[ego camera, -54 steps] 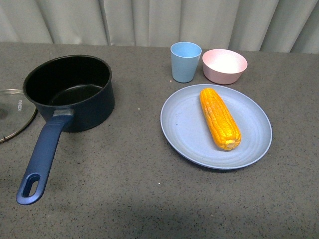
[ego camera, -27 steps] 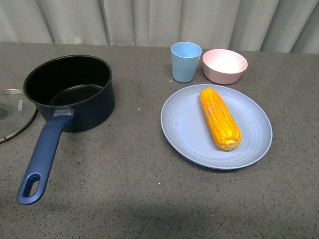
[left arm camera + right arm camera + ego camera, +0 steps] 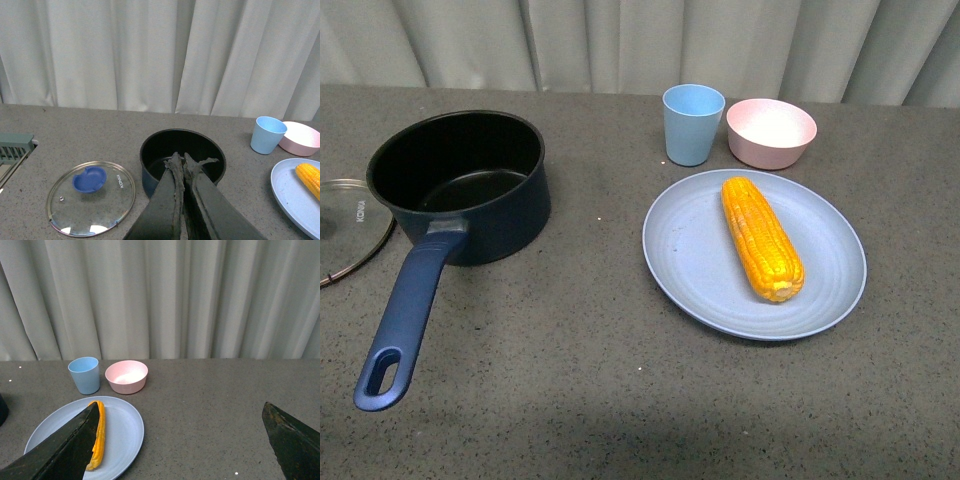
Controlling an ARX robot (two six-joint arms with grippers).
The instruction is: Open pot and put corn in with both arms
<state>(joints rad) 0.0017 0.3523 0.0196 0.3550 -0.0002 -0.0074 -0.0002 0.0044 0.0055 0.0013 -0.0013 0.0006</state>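
The navy pot (image 3: 470,180) stands open on the left of the table, black inside empty, its long handle (image 3: 408,310) towards me. Its glass lid (image 3: 345,235) with the blue knob (image 3: 89,179) lies flat beside it at the far left. The corn (image 3: 760,236) lies on a blue plate (image 3: 700,265) at the right. Neither arm shows in the front view. In the left wrist view my left gripper (image 3: 182,160) is shut and empty, raised in front of the pot (image 3: 182,150). In the right wrist view my right gripper (image 3: 180,412) is wide open above the table, right of the corn (image 3: 98,432).
A light blue cup (image 3: 692,123) and a pink bowl (image 3: 771,132) stand behind the plate. A grey-green rack (image 3: 15,146) shows at the table's left edge in the left wrist view. Curtains hang behind the table.
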